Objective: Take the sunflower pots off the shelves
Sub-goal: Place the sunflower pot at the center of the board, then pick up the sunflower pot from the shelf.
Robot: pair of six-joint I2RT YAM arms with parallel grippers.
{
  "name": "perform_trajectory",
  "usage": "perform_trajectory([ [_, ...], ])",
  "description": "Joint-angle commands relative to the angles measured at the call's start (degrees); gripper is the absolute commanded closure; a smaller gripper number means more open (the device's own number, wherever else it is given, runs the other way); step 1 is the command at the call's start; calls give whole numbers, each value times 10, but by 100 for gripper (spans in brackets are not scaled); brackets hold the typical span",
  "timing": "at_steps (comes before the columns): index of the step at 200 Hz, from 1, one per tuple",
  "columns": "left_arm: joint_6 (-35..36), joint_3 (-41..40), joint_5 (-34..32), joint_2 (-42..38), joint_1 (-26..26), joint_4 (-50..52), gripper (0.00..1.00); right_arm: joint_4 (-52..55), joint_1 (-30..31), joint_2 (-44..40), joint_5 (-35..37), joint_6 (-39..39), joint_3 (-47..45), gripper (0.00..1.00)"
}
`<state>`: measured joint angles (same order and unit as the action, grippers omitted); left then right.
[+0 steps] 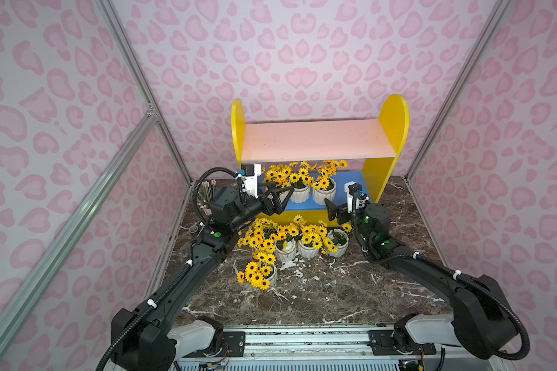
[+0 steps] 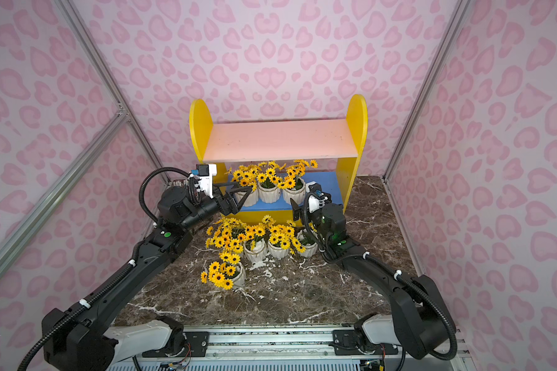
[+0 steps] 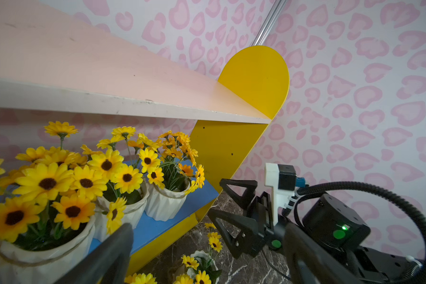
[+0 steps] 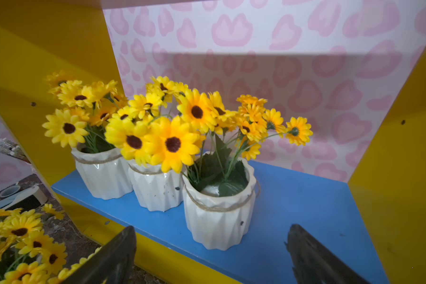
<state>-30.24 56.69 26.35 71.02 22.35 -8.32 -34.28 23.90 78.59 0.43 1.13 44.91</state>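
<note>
In both top views three sunflower pots (image 1: 323, 192) stand on the blue lower board (image 1: 351, 181) of the shelves (image 1: 315, 138), others on the bench (image 1: 335, 298). The left gripper (image 1: 285, 200), spread, reaches the leftmost. The right gripper (image 1: 329, 212), also spread, hovers by the rightmost.

Left wrist: the nearest pot (image 3: 42, 255) seems just outside one finger (image 3: 108, 253).

Right wrist: the end pot (image 4: 217, 216) sits centred ahead of the fingers (image 4: 113, 258). Go in low under the blooms, then close on the ribbed body.

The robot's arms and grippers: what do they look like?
Both the left arm and right arm are matte black with white base links, black corrugated hoses held by white ties, green indicator lights. The left gripper and right gripper have black open-triangle fingers and a white camera mount.
</note>
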Motion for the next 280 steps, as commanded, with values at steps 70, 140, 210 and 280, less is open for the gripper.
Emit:
perform_trajectory([
  [70,4,0,2,-4,0,-25,3,-130,-26,139,-89,13,61,2],
  [140,5,-1,-10,-4,0,-24,3,-199,-31,212,-81,15,95,1],
  [210,6,-4,-12,-6,0,-27,3,-253,-40,250,-99,17,103,1],
  [280,7,-6,-10,-10,0,-31,3,-268,-48,294,-125,24,141,1],
])
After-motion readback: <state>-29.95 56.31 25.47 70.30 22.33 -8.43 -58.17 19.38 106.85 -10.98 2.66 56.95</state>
